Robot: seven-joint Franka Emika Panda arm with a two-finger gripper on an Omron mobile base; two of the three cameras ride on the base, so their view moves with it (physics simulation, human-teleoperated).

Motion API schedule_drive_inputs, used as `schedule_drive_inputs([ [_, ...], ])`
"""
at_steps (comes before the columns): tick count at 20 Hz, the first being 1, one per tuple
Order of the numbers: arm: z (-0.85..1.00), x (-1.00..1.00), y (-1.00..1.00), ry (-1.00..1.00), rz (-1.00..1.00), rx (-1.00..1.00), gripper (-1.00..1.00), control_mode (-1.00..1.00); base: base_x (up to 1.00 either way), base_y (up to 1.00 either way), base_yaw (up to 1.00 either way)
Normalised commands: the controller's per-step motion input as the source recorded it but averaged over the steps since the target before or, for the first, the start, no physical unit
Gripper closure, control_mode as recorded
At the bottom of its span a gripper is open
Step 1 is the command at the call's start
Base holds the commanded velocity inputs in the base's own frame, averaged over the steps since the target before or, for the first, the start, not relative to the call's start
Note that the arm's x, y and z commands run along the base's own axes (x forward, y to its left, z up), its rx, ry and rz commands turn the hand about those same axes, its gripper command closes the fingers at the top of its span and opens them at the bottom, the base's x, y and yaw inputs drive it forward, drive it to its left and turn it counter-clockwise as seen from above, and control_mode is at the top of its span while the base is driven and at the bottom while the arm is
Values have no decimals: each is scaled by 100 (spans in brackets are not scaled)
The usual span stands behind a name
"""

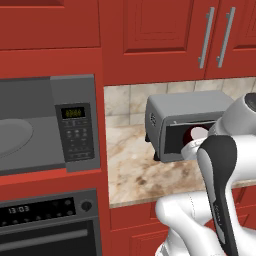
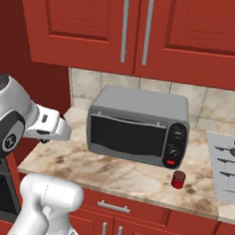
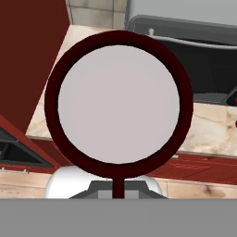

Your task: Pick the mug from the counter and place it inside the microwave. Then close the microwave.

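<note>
Both base views share the toaster oven (image 1: 190, 122); the hand view looks close into the mug (image 3: 118, 104).

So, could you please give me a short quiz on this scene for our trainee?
1. True or false: the mug stands on the counter.
2. In the left base view, which appliance is right behind the mug? A) the toaster oven B) a kettle C) a blender
3. In the left base view, on which side of the toaster oven does the microwave sit?

Key: 1. False; the end effector is shut on the mug and holds it off the counter. 2. A. 3. Left.
</note>
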Motion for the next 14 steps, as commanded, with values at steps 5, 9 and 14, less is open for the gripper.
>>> schedule_drive_inputs([
  [5, 0, 0, 0, 0, 0, 0, 100, -100, 0, 0, 0],
  [9, 0, 0, 0, 0, 0, 0, 100, -100, 0, 0, 0],
  [14, 0, 0, 0, 0, 0, 0, 100, 100, -14, 0, 0],
])
